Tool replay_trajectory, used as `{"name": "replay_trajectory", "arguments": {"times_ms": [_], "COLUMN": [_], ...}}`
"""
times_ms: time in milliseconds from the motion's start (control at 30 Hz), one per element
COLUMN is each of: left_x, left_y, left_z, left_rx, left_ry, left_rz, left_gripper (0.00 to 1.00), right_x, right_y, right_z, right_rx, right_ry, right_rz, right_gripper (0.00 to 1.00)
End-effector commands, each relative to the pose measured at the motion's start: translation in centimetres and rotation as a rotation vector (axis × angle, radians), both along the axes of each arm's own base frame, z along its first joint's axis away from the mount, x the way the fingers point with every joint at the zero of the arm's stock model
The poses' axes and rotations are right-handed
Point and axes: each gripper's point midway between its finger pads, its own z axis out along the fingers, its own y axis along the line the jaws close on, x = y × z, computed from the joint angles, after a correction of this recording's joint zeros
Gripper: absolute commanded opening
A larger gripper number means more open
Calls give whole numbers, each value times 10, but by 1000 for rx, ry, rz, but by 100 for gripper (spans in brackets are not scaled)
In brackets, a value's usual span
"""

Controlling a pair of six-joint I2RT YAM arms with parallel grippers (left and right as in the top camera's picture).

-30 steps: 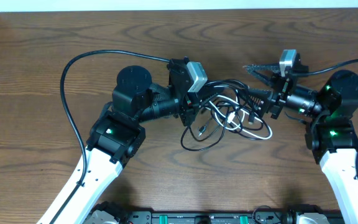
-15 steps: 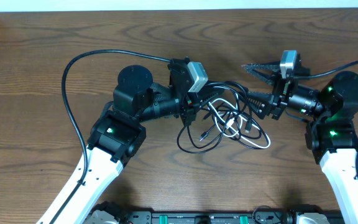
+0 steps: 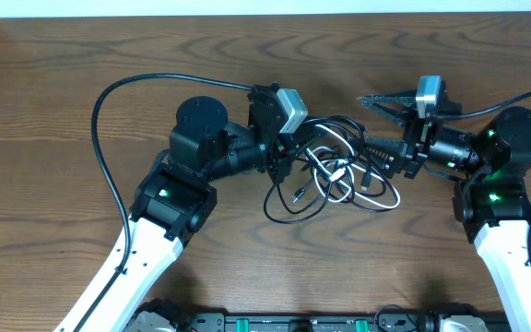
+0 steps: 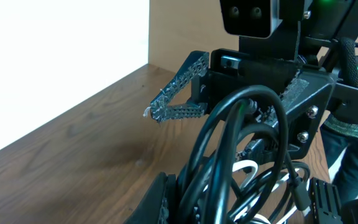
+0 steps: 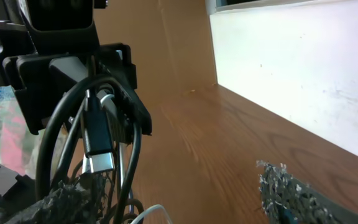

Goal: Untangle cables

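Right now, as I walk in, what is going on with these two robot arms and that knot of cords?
Two robot arms are working on a tangle of cables in the middle of the table. The left gripper is shut on the cables at the left side of the knot. The right gripper has its jaws wide open at the right edge of the knot and holds nothing. The cables are not yet separated; they lie looped over each other.

Wooden table [image 3: 53,83], brown grain. Tangled cables [image 3: 339,189] lay just off centre toward 3 o'clock, mostly black, one white, lower loops hanging above tabletop.
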Motion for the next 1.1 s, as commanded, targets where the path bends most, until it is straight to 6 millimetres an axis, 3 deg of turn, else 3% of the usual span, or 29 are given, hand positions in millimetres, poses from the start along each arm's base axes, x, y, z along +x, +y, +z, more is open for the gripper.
{"name": "replay_trajectory", "arguments": {"times_ms": [0, 267, 467, 667, 867, 1000, 1067], "left_x": [3, 11, 10, -4, -4, -4, -4], "left_y": [0, 4, 4, -3, -3, -3, -3], "left_z": [4, -1, -1, 5, 5, 5, 5], "left_rx": [-1, 17, 13, -15, -17, -22, -22], "left_ry": [-19, -6, 6, -1, 2, 16, 16], "left_rz": [12, 63, 63, -28, -28, -27, -27], "left_gripper": [8, 8, 8, 8, 8, 8, 8], "right_x": [-9, -26, -28, -28, -31, -33, -33], "right_y": [4, 8, 9, 9, 13, 17, 17], "right_z": [3, 4, 4, 3, 3, 3, 3], "right_rx": [1, -3, -3, -3, -3, -5, -5], "right_ry": [-7, -19, -19, -17, -18, -29, -28], "right_rz": [53, 155, 167, 167, 182, 194, 195], "right_gripper": [78, 77, 79, 79, 73, 62, 35]}}
